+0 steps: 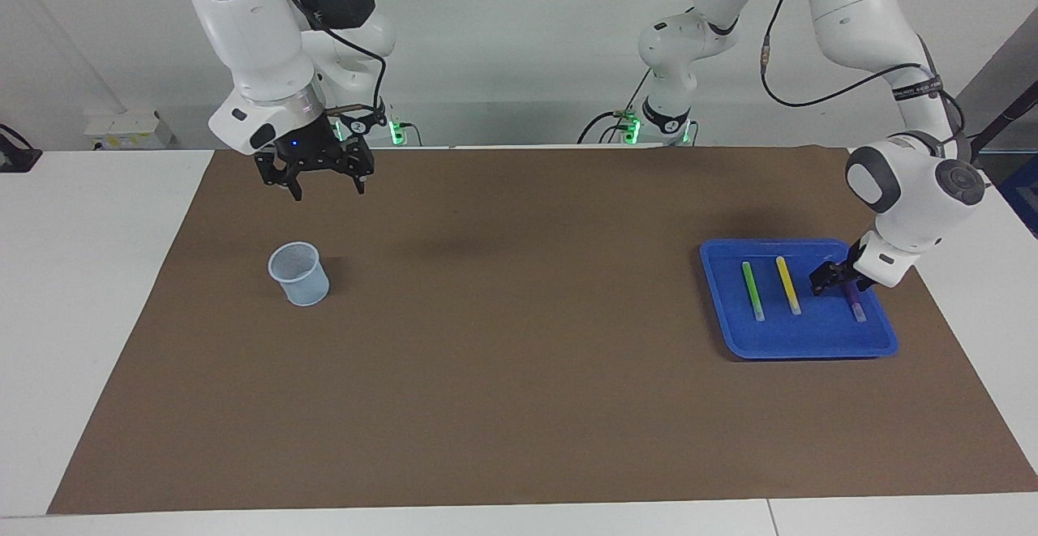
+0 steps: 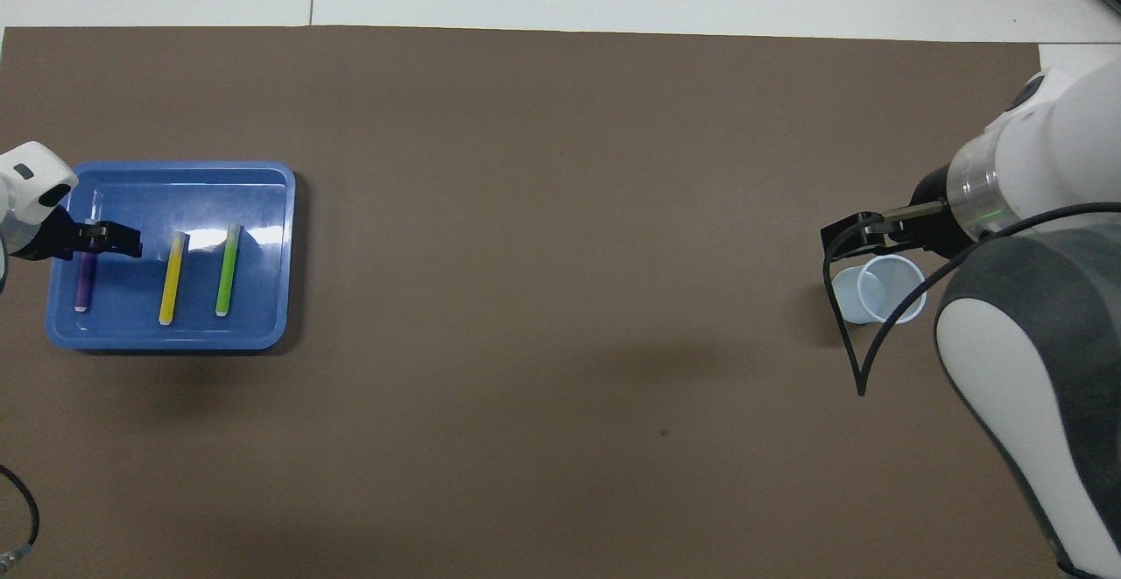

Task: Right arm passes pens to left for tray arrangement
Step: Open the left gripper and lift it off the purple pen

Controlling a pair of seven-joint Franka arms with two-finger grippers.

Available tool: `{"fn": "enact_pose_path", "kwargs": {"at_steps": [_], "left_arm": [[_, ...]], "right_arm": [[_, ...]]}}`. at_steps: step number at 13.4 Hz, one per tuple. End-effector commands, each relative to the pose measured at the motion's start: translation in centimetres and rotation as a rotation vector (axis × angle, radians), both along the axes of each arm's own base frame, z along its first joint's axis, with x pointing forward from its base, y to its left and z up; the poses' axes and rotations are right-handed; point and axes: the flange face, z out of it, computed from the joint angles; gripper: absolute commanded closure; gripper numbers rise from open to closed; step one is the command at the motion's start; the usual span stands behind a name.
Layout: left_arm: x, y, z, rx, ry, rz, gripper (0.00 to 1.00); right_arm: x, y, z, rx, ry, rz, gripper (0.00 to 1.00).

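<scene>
The blue tray [image 1: 799, 352] [image 2: 175, 341] lies toward the left arm's end of the table. Three pens lie side by side in it: green [image 1: 752, 290] [image 2: 228, 270], yellow [image 1: 788, 285] [image 2: 174, 278] and purple [image 1: 855, 302] [image 2: 85, 281]. My left gripper [image 1: 835, 280] [image 2: 92, 242] hangs open just above the purple pen, holding nothing. My right gripper [image 1: 326, 189] [image 2: 854, 230] is open and empty, raised over the mat on the robots' side of the mesh cup.
A pale-blue mesh cup [image 1: 300, 274] [image 2: 880, 292] stands upright on the brown mat toward the right arm's end. A black cable loops from the right wrist over the cup in the overhead view.
</scene>
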Motion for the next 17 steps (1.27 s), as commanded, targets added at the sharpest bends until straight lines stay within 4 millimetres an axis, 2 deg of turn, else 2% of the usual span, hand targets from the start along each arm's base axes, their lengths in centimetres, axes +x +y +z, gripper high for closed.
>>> {"fn": "enact_pose_path", "kwargs": {"at_steps": [1,8,11,13,15,17], "left_arm": [[0.8,-0.5,2.0,-0.031,0.028,0.013,0.00],[1.5,-1.6,9.7,-0.097,0.032,0.143,0.00],[1.6,-3.8,12.9,-0.124,0.023,0.192,0.00],[1.8,-6.2,15.5,-0.123,0.015,0.204,0.00],[2.2,-8.4,18.3,-0.116,0.006,0.229,0.00],[2.0,-10.2,19.9,-0.109,0.033,0.212,0.00]], "right_arm": [[-0.1,-0.8,0.3,-0.012,-0.019,0.004,0.00],[0.0,-1.2,0.2,-0.006,-0.018,-0.009,0.00],[0.2,-1.2,0.5,-0.004,-0.035,-0.012,0.00],[0.0,-1.4,1.1,-0.006,-0.028,-0.015,0.00],[0.2,-2.9,2.6,-0.001,-0.034,-0.043,0.00],[0.3,-4.3,3.6,-0.003,-0.041,-0.067,0.00]]}}
